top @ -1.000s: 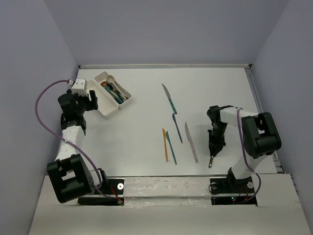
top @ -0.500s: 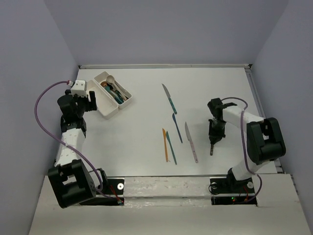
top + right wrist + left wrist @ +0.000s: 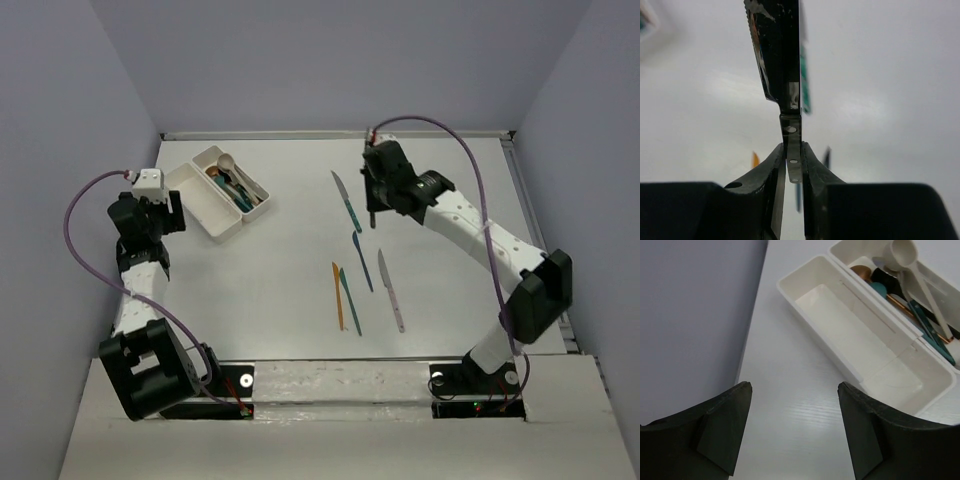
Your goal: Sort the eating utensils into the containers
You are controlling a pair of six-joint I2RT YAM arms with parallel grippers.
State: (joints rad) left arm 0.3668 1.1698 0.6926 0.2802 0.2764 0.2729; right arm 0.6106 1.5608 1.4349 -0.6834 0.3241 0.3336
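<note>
white arm links (image 3: 470, 225) with black joints, looping purple cables (image 3: 410, 118), dark wedge-shaped pincer fingers (image 3: 722, 440)

Even, bright overhead light fills the top view, where the matte white tabletop (image 3: 280, 300) carries only short, soft shadows and everything looks sharp. The left wrist view is crisp too, with a faint streaky sheen on the tabletop between the shaded dark fingers of the left claw (image 3: 792, 387). In the right wrist view the right claw (image 3: 792, 150) and the slim dark knife (image 3: 782, 60) pinched in it, flecked with glints, stand fairly sharp against a pale blur.
</note>
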